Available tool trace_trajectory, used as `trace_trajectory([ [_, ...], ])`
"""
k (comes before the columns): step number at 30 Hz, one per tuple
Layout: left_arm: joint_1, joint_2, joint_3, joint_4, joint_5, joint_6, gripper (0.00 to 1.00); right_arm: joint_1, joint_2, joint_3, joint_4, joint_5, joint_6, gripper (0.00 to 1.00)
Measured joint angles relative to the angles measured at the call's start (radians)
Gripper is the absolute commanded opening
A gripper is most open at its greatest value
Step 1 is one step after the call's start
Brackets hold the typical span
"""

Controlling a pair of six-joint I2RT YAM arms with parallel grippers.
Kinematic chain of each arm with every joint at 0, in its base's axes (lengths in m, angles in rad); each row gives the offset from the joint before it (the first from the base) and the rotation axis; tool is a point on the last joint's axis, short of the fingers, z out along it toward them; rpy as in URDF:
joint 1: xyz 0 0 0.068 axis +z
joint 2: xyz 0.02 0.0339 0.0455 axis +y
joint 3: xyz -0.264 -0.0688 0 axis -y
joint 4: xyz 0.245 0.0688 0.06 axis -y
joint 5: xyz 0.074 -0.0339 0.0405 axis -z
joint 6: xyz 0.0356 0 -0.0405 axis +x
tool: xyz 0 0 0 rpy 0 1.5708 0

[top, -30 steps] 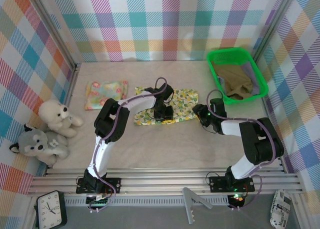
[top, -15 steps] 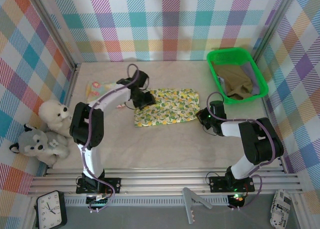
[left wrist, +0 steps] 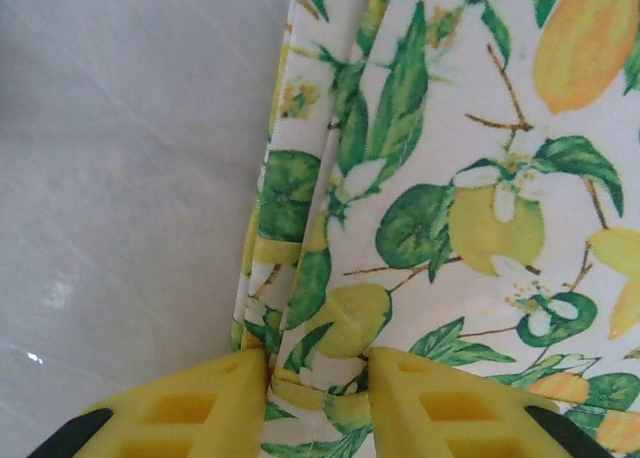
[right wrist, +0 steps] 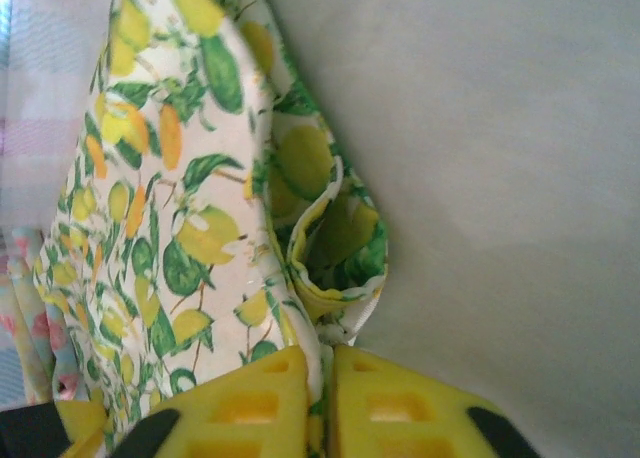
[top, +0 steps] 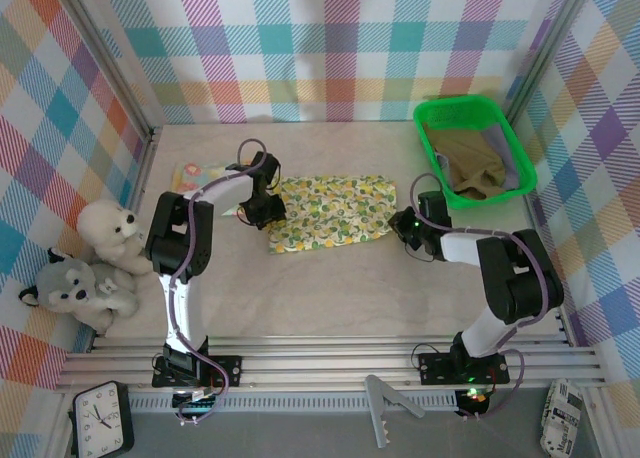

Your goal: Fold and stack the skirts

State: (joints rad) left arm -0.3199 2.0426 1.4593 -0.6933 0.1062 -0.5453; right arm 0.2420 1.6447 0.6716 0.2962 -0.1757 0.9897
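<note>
Across the table (top: 350, 288), the lemon-print skirt (top: 330, 210) is lying flat. The left gripper (left wrist: 318, 373) is straddling one hem with narrow jaws, grip unclear, while the right gripper (right wrist: 322, 373) is pinching the opposite edge.

Yellow-green floral skirt (top: 325, 210) lies spread flat at table centre. Left gripper (top: 266, 211) sits at its left edge, right gripper (top: 402, 225) at its right edge. Green tray (top: 455, 103) — back right — contains olive-khaki skirt (top: 470, 163). Pale floral skirt (top: 192, 175) lies just left of the left gripper.
</note>
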Motion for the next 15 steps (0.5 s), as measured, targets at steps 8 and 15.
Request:
trace_trajectory([
  [8,0.0,-0.018,-0.033,0.036,-0.022,-0.014,0.03,0.001,0.036,0.023,-0.034,-0.008,-0.01,0.28],
  [15,0.001,-0.03,-0.055,0.061,-0.022,-0.015,0.04,0.001,0.045,0.025,-0.028,0.016,-0.016,0.07],
])
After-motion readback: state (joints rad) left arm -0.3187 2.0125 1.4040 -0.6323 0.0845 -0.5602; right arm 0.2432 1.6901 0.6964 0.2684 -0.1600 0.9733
